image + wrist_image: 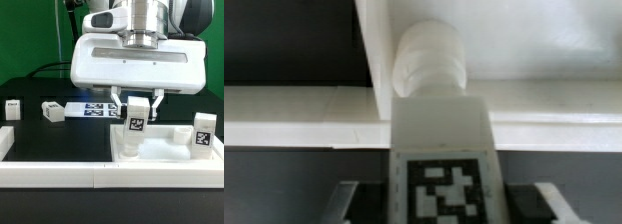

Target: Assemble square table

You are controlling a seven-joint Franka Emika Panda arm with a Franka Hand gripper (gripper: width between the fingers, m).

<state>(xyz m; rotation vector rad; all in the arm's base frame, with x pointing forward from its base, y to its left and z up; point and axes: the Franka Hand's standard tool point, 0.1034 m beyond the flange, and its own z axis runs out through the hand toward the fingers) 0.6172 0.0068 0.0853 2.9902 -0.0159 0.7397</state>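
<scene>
The square table's white panel (163,152) lies flat at the exterior view's right. A white leg (135,124) with a black-and-white tag stands upright over the panel's left part, and my gripper (135,107) is shut on its upper end. In the wrist view the same leg (441,150) runs out from between my gripper (443,206), and its rounded tip meets the panel (553,95). A dark finger (352,200) shows on each side of the tag. A second leg (203,133) stands upright at the panel's right end.
Two loose legs (14,108) (52,112) lie on the black table at the exterior view's left. The marker board (96,110) lies behind my gripper. A long low white border rail (70,176) runs along the front.
</scene>
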